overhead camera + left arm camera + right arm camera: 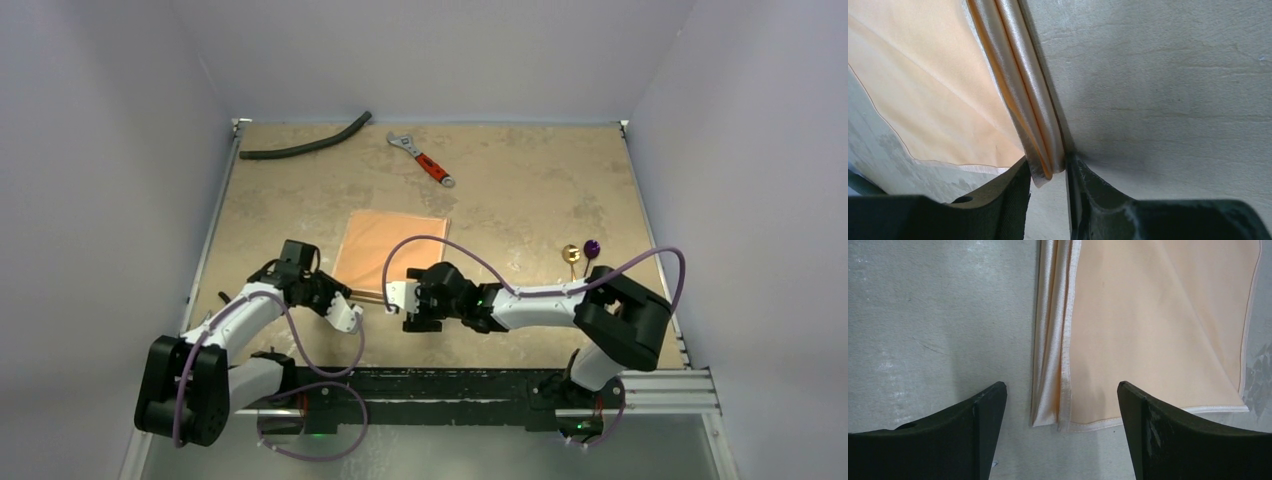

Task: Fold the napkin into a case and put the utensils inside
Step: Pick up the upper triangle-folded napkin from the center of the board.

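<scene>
The peach-orange napkin (390, 248) lies flat in a folded rectangle at mid-table, with a rolled fold along its near edge. My left gripper (350, 316) is at that edge's near-left corner. In the left wrist view the left gripper (1048, 165) is closing on the end of the rolled satin fold (1020, 85). My right gripper (392, 298) is at the near-right corner. In the right wrist view the right gripper (1062, 387) is open, its jaws standing either side of the napkin's corner (1050, 417) without touching it. The gold spoon (571, 254) and purple utensil (592, 246) lie at the right.
A curved black hose (305, 148) lies at the back left. A red-handled wrench (425, 162) lies at the back middle. White walls enclose the tan table (520, 200). A metal rail (660, 385) runs along the near edge.
</scene>
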`<action>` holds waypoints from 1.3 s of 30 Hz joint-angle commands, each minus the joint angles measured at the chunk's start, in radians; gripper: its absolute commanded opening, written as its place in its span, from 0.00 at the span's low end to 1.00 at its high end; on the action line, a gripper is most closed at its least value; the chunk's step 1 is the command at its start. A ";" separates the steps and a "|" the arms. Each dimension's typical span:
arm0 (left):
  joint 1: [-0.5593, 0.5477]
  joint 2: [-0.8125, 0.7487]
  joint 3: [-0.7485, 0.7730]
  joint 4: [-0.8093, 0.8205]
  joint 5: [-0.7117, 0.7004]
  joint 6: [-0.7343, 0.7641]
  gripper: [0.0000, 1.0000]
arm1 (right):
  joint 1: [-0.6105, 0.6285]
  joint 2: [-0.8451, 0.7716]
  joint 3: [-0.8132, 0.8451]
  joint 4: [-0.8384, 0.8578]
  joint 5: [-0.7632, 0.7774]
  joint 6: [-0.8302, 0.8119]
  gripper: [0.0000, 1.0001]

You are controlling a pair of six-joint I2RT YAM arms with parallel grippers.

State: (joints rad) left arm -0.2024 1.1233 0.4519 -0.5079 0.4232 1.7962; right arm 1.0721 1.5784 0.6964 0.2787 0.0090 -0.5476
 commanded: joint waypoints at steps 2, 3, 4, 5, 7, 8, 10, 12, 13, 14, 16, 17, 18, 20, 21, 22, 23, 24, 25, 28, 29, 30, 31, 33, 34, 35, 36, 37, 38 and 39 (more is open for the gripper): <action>-0.014 0.050 0.014 -0.008 -0.017 -0.058 0.28 | -0.023 0.037 0.017 -0.070 0.026 -0.031 0.84; -0.015 0.059 0.017 -0.007 -0.023 -0.065 0.28 | -0.029 0.038 0.017 -0.069 0.026 -0.031 0.83; -0.015 0.069 0.018 -0.005 -0.026 -0.068 0.27 | -0.034 0.040 0.018 -0.070 0.026 -0.031 0.83; -0.016 0.076 0.018 -0.002 -0.030 -0.073 0.27 | -0.039 0.046 0.020 -0.072 0.027 -0.031 0.83; -0.018 0.081 0.016 0.010 -0.035 -0.086 0.27 | -0.044 0.054 0.024 -0.077 0.029 -0.029 0.82; -0.019 0.081 0.014 0.013 -0.035 -0.087 0.27 | -0.046 0.055 0.022 -0.076 0.029 -0.030 0.82; -0.022 0.081 0.013 0.015 -0.036 -0.089 0.26 | -0.050 0.058 0.019 -0.073 0.028 -0.028 0.81; -0.023 0.086 0.014 0.014 -0.035 -0.090 0.23 | -0.050 0.067 0.021 -0.073 0.029 -0.026 0.80; -0.024 0.088 0.016 0.014 -0.034 -0.092 0.21 | -0.050 0.073 0.021 -0.075 0.029 -0.025 0.78; -0.026 0.090 0.019 0.011 -0.033 -0.094 0.19 | -0.049 0.076 0.021 -0.076 0.027 -0.019 0.77; -0.026 0.096 0.028 -0.003 -0.028 -0.096 0.13 | -0.050 0.081 0.017 -0.075 0.017 0.005 0.74; -0.026 0.101 0.034 -0.013 -0.028 -0.097 0.10 | -0.050 0.085 0.015 -0.072 0.014 0.014 0.73; -0.027 0.108 0.040 -0.018 -0.026 -0.099 0.08 | -0.050 0.088 0.013 -0.070 0.013 0.019 0.71; -0.028 0.120 0.049 -0.024 -0.027 -0.107 0.04 | -0.050 0.097 0.013 -0.062 0.034 0.027 0.67; -0.027 0.125 0.053 -0.024 -0.026 -0.116 0.02 | -0.050 0.098 0.016 -0.066 0.033 0.028 0.66; -0.028 0.129 0.058 -0.022 -0.025 -0.123 0.01 | -0.050 0.096 0.018 -0.068 0.031 0.034 0.65; -0.028 0.131 0.062 -0.016 -0.023 -0.134 0.00 | -0.049 0.093 0.017 -0.069 0.034 0.038 0.65; -0.027 0.132 0.066 -0.010 -0.023 -0.147 0.00 | -0.050 0.092 0.015 -0.073 0.038 0.046 0.65; -0.027 0.134 0.071 -0.003 -0.022 -0.160 0.00 | -0.049 0.090 0.010 -0.074 0.036 0.051 0.64; -0.027 0.148 0.093 -0.004 -0.021 -0.188 0.00 | -0.047 0.082 -0.002 -0.081 0.034 0.076 0.64; -0.027 0.153 0.098 -0.005 -0.019 -0.196 0.00 | -0.047 0.081 0.000 -0.088 0.035 0.087 0.64; -0.028 0.156 0.105 -0.012 -0.016 -0.198 0.00 | -0.047 0.081 0.003 -0.096 0.035 0.095 0.64; -0.028 0.159 0.111 -0.015 -0.013 -0.207 0.00 | -0.047 0.083 0.006 -0.105 0.034 0.104 0.64; -0.028 0.168 0.128 -0.031 -0.009 -0.221 0.00 | -0.046 0.087 0.010 -0.120 0.029 0.121 0.65; -0.028 0.177 0.138 -0.035 -0.007 -0.241 0.00 | -0.046 0.087 0.010 -0.125 0.026 0.131 0.65; -0.028 0.187 0.152 -0.040 -0.005 -0.254 0.00 | -0.044 0.085 0.007 -0.129 0.026 0.129 0.65; -0.028 0.197 0.165 -0.046 -0.005 -0.271 0.00 | -0.039 0.082 0.005 -0.129 0.030 0.129 0.66; -0.028 0.207 0.175 -0.051 -0.007 -0.282 0.00 | -0.039 0.079 0.005 -0.131 0.031 0.129 0.66; -0.027 0.213 0.181 -0.054 -0.009 -0.288 0.00 | -0.039 0.080 0.009 -0.138 0.031 0.129 0.67; -0.027 0.215 0.184 -0.053 -0.010 -0.293 0.00 | -0.039 0.083 0.018 -0.150 0.031 0.130 0.67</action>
State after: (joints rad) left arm -0.2249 1.3140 0.5938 -0.5179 0.3923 1.5654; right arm 1.0275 1.6310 0.7254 0.3012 0.0204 -0.4416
